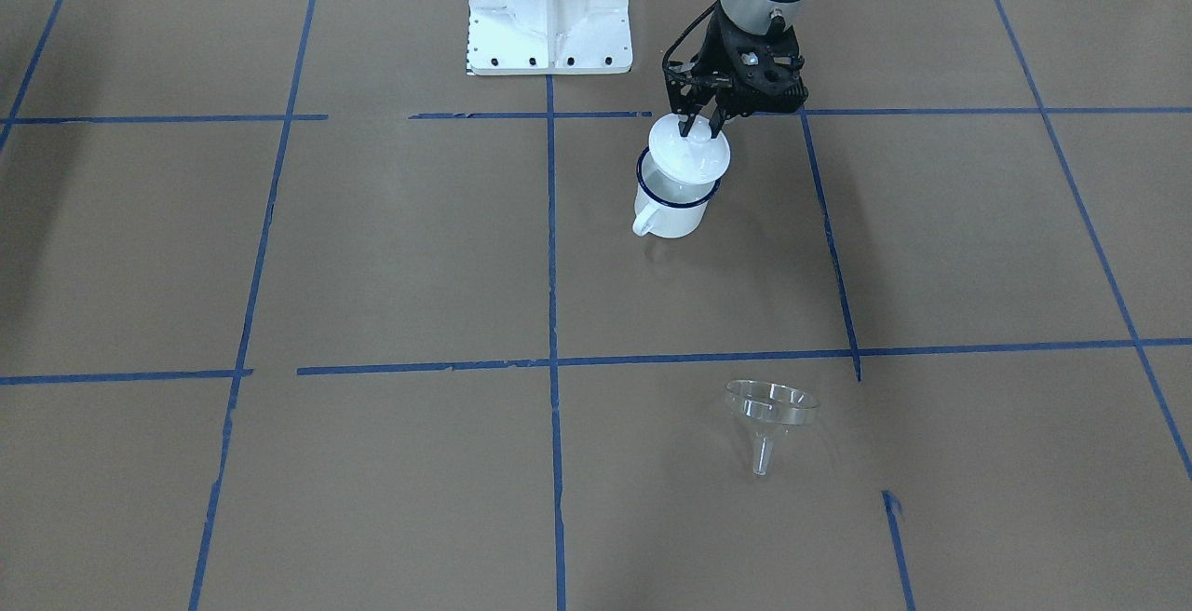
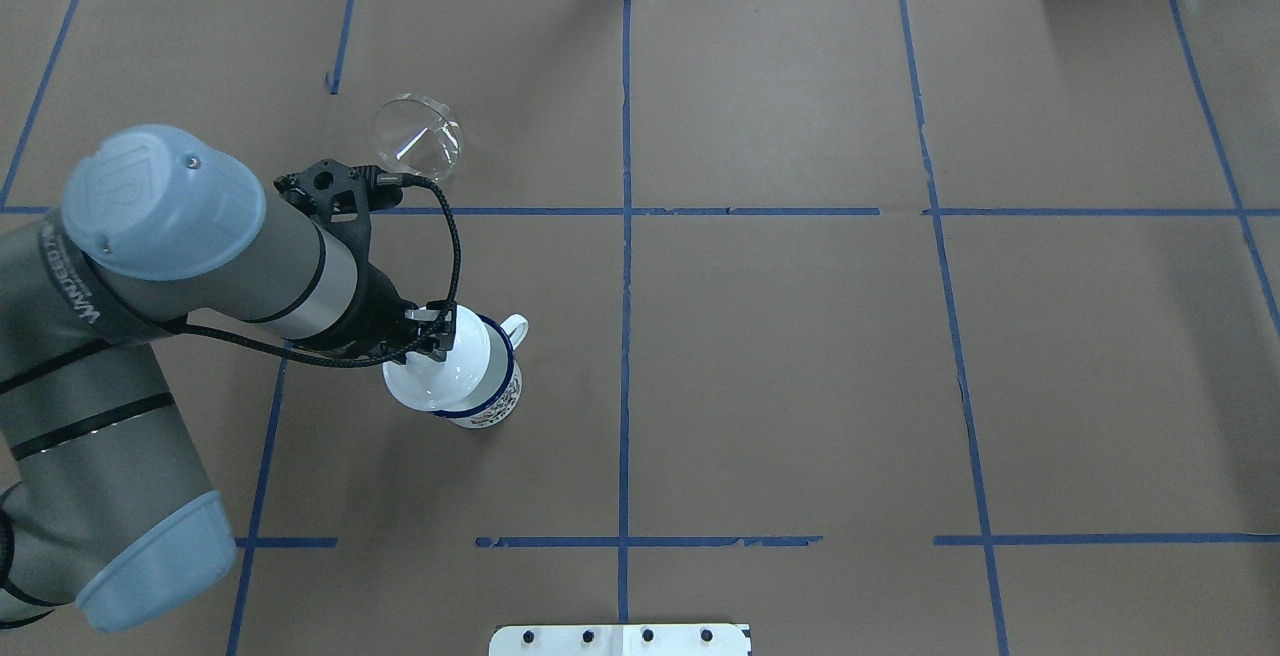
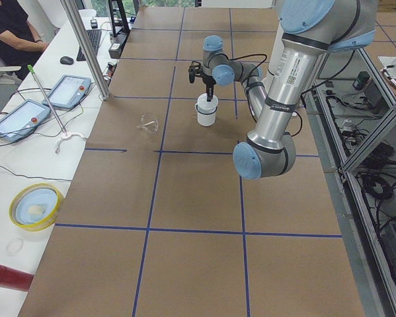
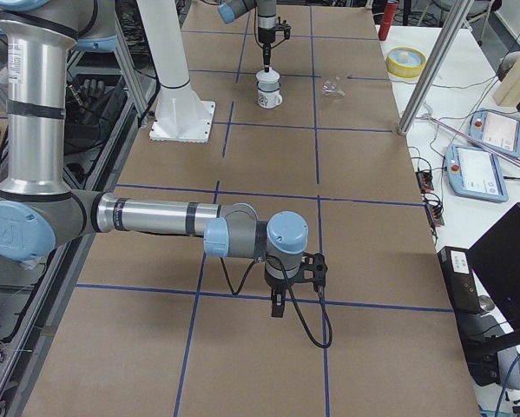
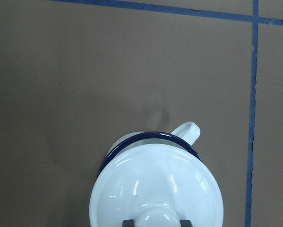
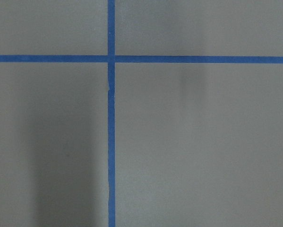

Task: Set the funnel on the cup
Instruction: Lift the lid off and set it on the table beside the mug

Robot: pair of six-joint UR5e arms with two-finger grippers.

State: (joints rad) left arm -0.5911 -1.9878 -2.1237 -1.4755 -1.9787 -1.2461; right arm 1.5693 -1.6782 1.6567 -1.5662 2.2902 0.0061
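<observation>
The cup (image 1: 672, 209), a white enamel mug with a dark blue rim and loop handle, stands on the brown table near the robot's base. My left gripper (image 1: 700, 127) is shut on the knob of a round white lid (image 1: 689, 151). It holds the lid just above the cup's rim, shifted a little off centre. In the left wrist view the lid (image 5: 158, 189) covers most of the cup (image 5: 150, 136). The clear funnel (image 1: 770, 411) lies on the table farther out, also in the overhead view (image 2: 417, 139). My right gripper (image 4: 277, 308) hangs over bare table far away; it is open.
The white robot base (image 1: 549, 10) stands at the table's near edge. A side table holds a yellow bowl (image 3: 34, 206) and tablets (image 3: 69, 90) behind a metal pole (image 3: 85, 46). Blue tape lines cross the table.
</observation>
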